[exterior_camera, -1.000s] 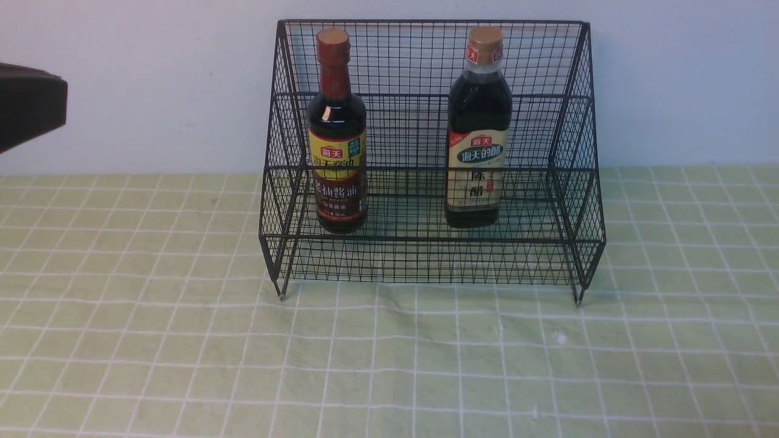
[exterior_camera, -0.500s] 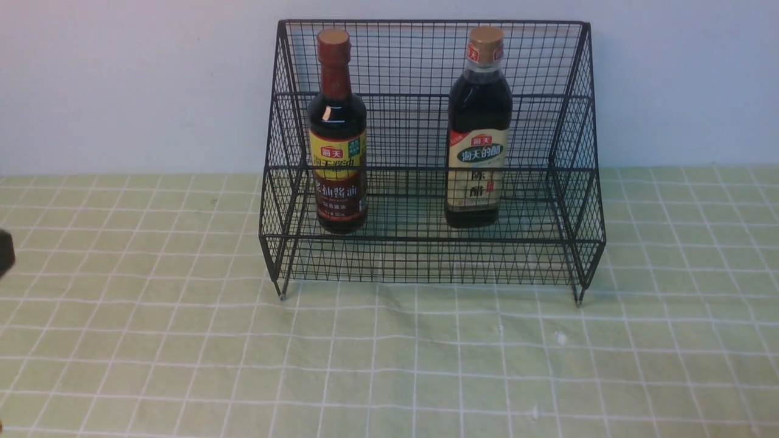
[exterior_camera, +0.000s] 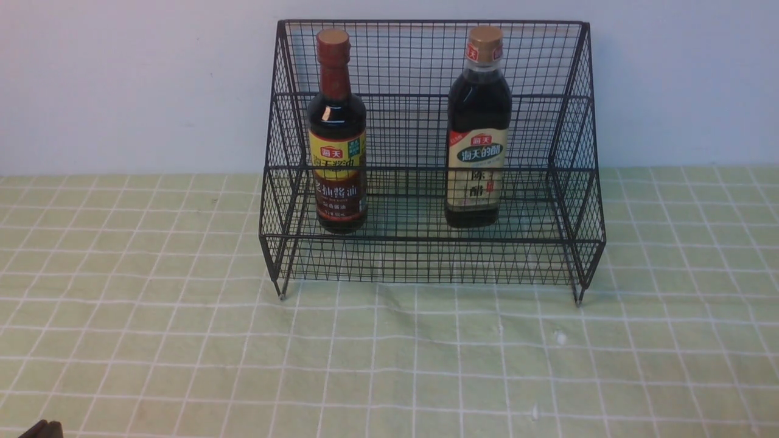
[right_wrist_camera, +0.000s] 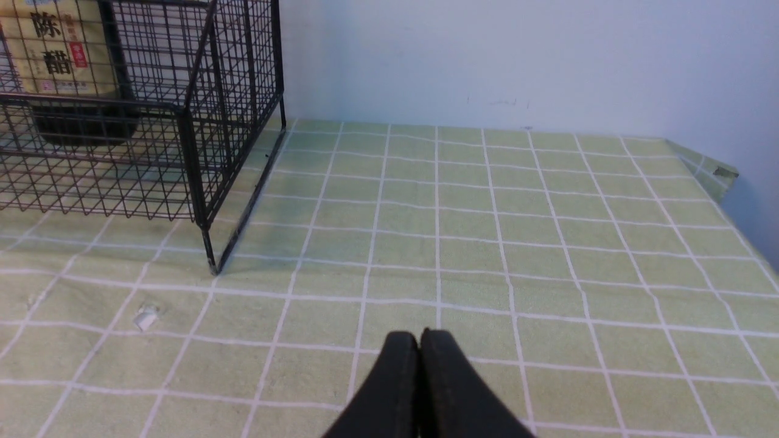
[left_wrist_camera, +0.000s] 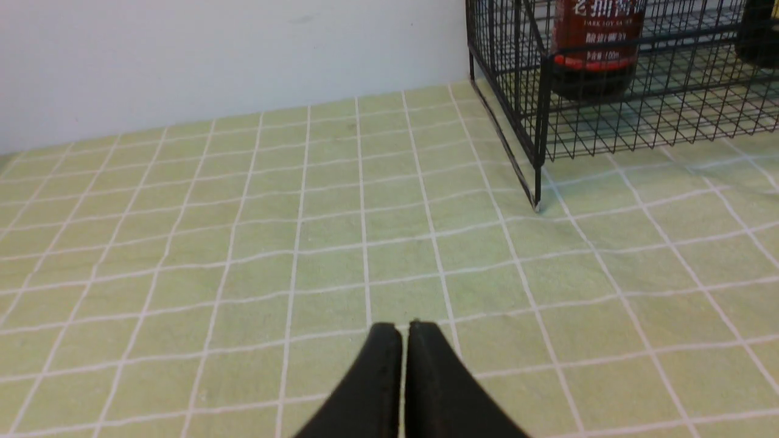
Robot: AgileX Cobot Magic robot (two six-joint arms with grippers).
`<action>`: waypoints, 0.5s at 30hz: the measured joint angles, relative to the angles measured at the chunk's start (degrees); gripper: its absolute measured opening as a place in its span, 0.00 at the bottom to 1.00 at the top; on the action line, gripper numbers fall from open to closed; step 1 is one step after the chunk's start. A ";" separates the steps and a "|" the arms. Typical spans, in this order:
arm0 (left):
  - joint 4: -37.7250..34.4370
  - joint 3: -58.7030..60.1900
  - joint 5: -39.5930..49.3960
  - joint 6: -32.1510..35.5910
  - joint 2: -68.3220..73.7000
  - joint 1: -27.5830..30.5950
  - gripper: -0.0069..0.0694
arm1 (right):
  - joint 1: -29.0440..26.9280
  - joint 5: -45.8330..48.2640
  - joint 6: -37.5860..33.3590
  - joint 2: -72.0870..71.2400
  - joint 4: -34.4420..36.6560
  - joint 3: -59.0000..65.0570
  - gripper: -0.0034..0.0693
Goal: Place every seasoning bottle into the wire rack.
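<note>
Flanking bare green-checked cloth [exterior_camera: 426, 365], both pincers (left [left_wrist_camera: 405, 331], right [right_wrist_camera: 425, 337]; dark, tapered) press their tips together.

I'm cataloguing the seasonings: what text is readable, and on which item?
"海天", "海天酱油", "老抽酱油", "DARK SOY SAUCE": yellow-brown label of the long-necked bottle
"海天" (neck and label), "海天的醋", "陈醋": cream label of the tan-capped bottle
Remaining small print: too small or blurred.
</note>
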 joint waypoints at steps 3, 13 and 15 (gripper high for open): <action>0.00 0.05 2.26 0.00 0.00 0.06 0.08 | 0.00 0.00 0.00 0.00 0.00 0.00 0.03; -0.02 0.05 2.40 0.00 0.00 0.06 0.08 | 0.00 0.00 0.00 0.00 0.00 0.00 0.03; -0.02 0.05 2.40 0.00 0.00 0.06 0.08 | 0.00 0.00 0.00 0.00 0.00 0.00 0.03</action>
